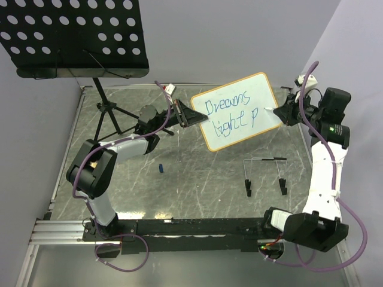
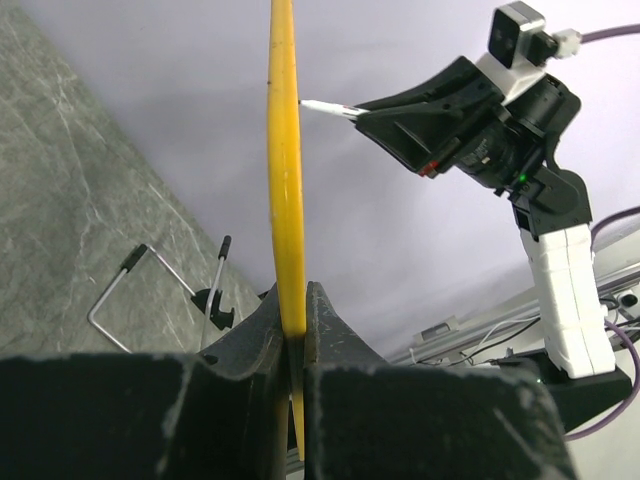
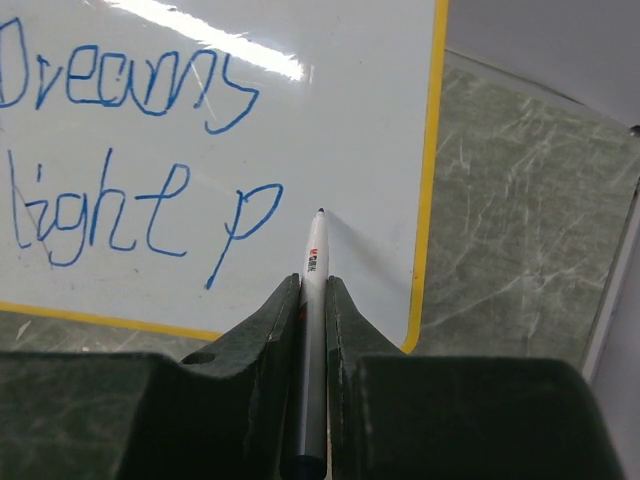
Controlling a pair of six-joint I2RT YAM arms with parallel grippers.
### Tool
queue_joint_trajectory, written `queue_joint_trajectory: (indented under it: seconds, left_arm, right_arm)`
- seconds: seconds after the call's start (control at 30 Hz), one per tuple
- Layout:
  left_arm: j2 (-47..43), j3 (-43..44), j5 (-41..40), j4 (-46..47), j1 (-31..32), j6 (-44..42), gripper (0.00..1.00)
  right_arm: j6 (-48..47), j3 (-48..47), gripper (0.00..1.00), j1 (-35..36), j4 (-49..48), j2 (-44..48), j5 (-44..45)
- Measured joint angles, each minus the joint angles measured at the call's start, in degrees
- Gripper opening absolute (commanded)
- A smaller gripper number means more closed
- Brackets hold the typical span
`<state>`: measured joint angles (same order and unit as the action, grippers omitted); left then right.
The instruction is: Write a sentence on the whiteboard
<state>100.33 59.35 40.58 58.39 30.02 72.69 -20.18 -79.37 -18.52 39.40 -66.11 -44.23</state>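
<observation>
The whiteboard [image 1: 239, 110] is held tilted above the table, and my left gripper [image 1: 197, 118] is shut on its left edge. In the left wrist view the board shows edge-on as a yellow strip [image 2: 285, 180] clamped between my left gripper's jaws [image 2: 297, 300]. Blue writing [image 3: 130, 90] on the board [image 3: 340, 120] reads "Dreams" over "light p". My right gripper [image 3: 314, 285] is shut on a white marker [image 3: 315, 260]. The marker's tip sits at the board's face just right of the "p". From above, the right gripper [image 1: 281, 112] is at the board's right edge.
A black perforated music-stand tray [image 1: 72, 36] hangs over the back left, with its tripod legs [image 1: 108, 113] on the table. A wire stand with black feet [image 1: 266, 173] is in front of the board. A small blue cap [image 1: 161, 168] lies near the left arm.
</observation>
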Motion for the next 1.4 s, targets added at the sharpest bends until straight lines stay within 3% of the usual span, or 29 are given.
queue_joint_trajectory:
  seconds: [1.4]
  left_arm:
    - [0.0,0.0,0.1,-0.9,-0.3,-0.5,0.01]
  right_arm:
    - [-1.7,1.7,0.0,2.9,1.5,-0.3,3.9]
